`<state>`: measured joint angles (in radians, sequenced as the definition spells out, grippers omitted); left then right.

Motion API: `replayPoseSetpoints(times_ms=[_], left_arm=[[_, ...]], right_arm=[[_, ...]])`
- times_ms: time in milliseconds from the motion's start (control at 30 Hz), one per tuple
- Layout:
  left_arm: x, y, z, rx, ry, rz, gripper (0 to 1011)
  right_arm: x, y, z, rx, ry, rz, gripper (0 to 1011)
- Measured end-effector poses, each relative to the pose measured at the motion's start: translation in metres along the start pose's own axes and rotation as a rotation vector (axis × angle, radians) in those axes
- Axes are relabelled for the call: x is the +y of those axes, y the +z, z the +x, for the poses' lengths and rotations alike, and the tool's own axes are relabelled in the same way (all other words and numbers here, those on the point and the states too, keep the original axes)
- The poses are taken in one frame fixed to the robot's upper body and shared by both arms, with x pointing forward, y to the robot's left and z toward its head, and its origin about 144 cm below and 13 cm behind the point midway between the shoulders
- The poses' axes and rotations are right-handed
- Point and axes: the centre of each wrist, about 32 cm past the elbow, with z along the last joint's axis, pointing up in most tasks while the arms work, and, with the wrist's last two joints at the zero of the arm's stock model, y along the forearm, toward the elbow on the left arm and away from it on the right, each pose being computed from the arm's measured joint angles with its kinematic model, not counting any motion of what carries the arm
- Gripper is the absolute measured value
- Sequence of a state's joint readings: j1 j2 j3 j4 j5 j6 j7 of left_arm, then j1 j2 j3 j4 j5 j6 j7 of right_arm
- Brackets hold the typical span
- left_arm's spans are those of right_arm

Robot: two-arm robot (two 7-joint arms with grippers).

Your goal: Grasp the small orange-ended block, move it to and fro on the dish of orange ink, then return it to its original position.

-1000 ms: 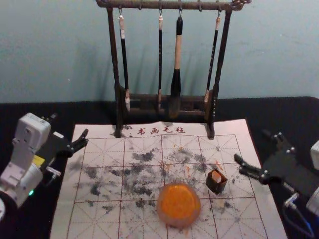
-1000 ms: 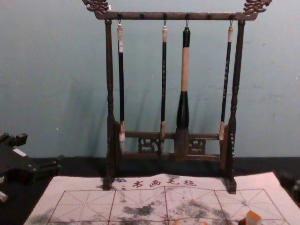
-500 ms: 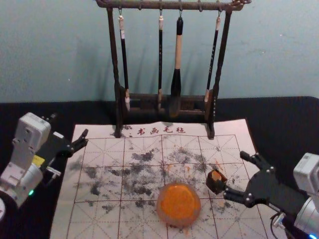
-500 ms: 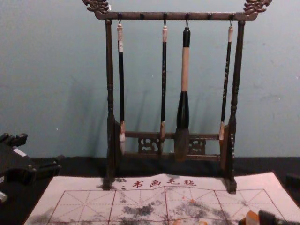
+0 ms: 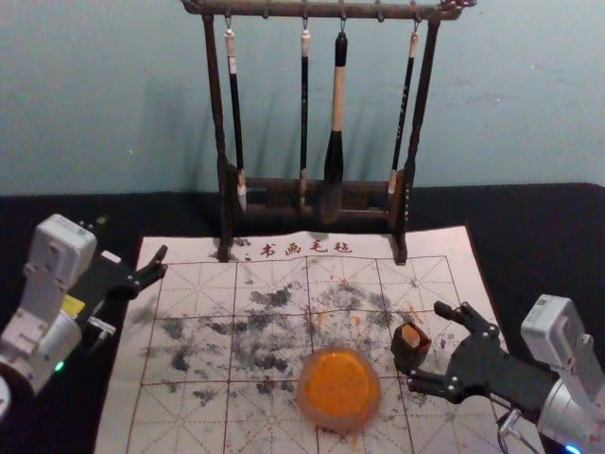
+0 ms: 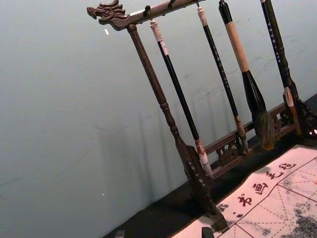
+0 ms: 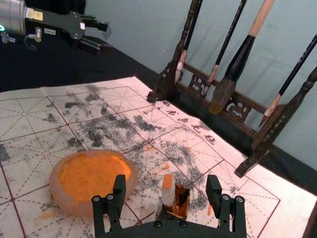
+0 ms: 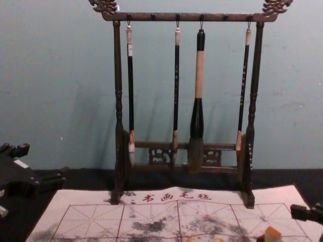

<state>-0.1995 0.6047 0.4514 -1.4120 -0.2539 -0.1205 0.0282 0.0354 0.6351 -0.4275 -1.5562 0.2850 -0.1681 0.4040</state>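
Head view: orange-ended block (image 5: 410, 335), one, upright in a small dark holder (image 5: 408, 357), right of centre in the lower half of the frame; dish (image 5: 338, 424) of orange ink just left and below. Right tool (image 5: 427, 343), at lower right, reaching in from that side, fingers spread well apart, nothing gripped; block and holder lie at its mouth. Right wrist view: block and holder between the parted fingers, touching neither. Left tool (image 5: 130, 238), idle at middle left, fingers apart, empty. Obscured: block's lower part, by the holder; holder's base, behind the right tool's body in the right wrist view. Chest view: block and holder cut by the lower edge at lower right, right tool cropped by the right edge.
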Motion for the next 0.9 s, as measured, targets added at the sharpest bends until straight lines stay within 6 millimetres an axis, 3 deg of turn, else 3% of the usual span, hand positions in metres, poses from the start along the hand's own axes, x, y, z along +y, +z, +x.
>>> replayPoseSetpoints(times_ms=[900], left_arm=[[0.000,0.000,0.000,0.000,0.000,0.000,1002]], right_arm=[[0.018,-0.008,0.006,0.027,0.006,-0.039,1000]])
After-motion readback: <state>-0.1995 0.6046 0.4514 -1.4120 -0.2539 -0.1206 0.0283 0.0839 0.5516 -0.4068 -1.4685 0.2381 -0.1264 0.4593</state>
